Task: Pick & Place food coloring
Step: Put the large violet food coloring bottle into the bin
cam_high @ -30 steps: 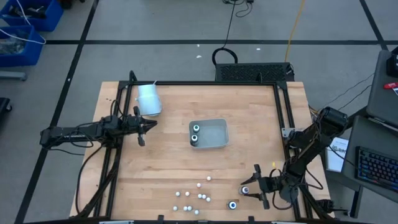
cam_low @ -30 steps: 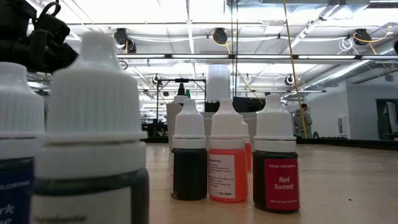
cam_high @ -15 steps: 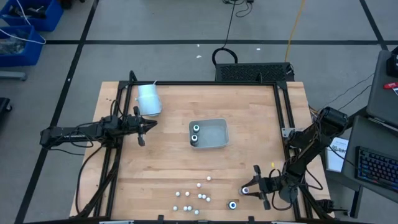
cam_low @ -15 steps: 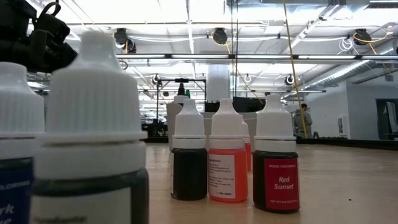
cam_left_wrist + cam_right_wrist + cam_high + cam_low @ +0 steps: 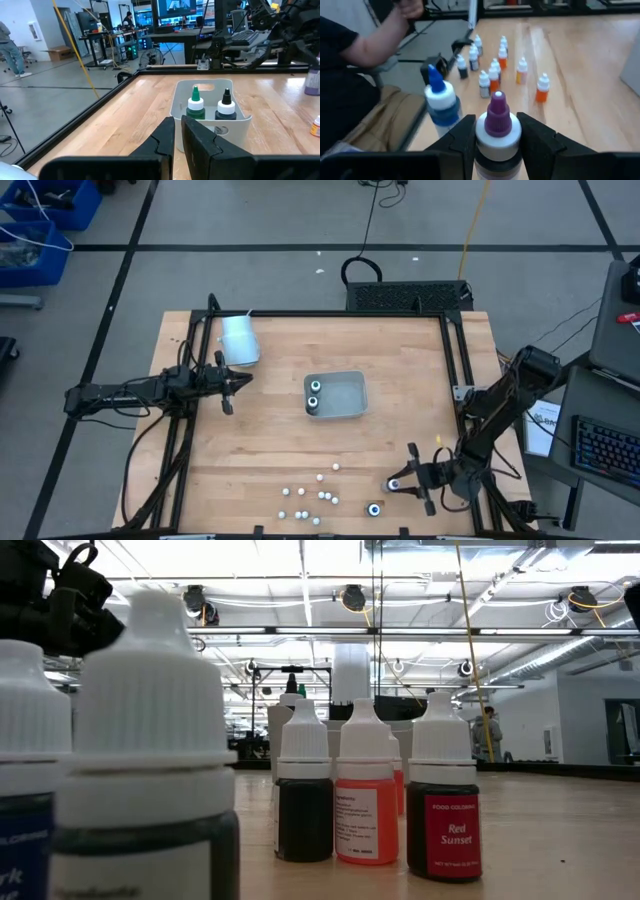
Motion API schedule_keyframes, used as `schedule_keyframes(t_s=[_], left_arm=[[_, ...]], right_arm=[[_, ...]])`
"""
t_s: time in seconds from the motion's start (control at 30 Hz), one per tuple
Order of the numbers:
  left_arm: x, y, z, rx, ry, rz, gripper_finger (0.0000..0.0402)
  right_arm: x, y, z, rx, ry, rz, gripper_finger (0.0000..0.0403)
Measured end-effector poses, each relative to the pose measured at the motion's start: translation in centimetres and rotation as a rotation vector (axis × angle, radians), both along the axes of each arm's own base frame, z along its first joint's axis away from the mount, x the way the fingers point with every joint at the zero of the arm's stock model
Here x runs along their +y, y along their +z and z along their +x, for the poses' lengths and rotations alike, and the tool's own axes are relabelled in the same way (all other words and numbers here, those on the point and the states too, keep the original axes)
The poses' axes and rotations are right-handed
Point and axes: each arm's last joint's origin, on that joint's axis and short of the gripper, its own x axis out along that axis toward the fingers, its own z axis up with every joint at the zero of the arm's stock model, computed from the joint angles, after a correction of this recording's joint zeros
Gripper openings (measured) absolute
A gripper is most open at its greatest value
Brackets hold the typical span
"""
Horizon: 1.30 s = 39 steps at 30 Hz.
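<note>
The food coloring shows as several tiny white-capped bottles [image 5: 310, 498] standing on the table near its front edge; the low view shows them close up [image 5: 366, 810]. Two larger bottles, green-capped [image 5: 195, 106] and black-capped, stand in the grey-white tray [image 5: 345, 395]. A blue-capped bottle [image 5: 440, 102] stands on the table at the front right [image 5: 374, 509]. My right gripper [image 5: 400, 482] is shut on a purple-capped bottle [image 5: 497, 122] beside it. My left gripper [image 5: 232, 383] waits shut at the table's left, aimed at the tray. My right gripper pinches the purple-capped bottle between its two fingers [image 5: 537, 137], on the white body just below the cap [image 5: 497, 141]. The fingers come nearly level from the table's right side. The bottle stands upright in the hold. Its base is hidden.
A pale blue-white cup [image 5: 239, 340] lies at the far left of the table. A black frame [image 5: 455, 350] runs along the table's sides. A person's arm [image 5: 375, 45] shows beyond the table's front edge. Bare wood lies between the tray and the small bottles.
</note>
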Motion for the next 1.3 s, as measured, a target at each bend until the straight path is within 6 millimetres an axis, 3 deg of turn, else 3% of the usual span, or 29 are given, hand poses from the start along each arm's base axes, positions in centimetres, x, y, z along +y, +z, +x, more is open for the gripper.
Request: schedule_keyframes(t_s=[0.33,0.53,0.87,1.3], left_arm=[[0.0,0.0,0.0,-0.001,0.0,-0.001,0.0042],[0.0,0.0,0.0,-0.001,0.0,-0.001,0.0042],[0.0,0.0,0.0,-0.002,0.001,-0.004,0.0042],[0.0,0.0,0.0,-0.002,0.001,-0.008,0.0042]], right_arm=[[-2.6,4.2,0.5,-0.075,0.023,0.006,0.0113],[-4.6,5.3,1.0,-0.06,-0.006,0.009,0.0112],[-5.5,8.9,3.2,-0.012,-0.076,-0.054,0.0113],[-7.7,9.0,5.2,0.012,-0.168,-0.09,0.0116]])
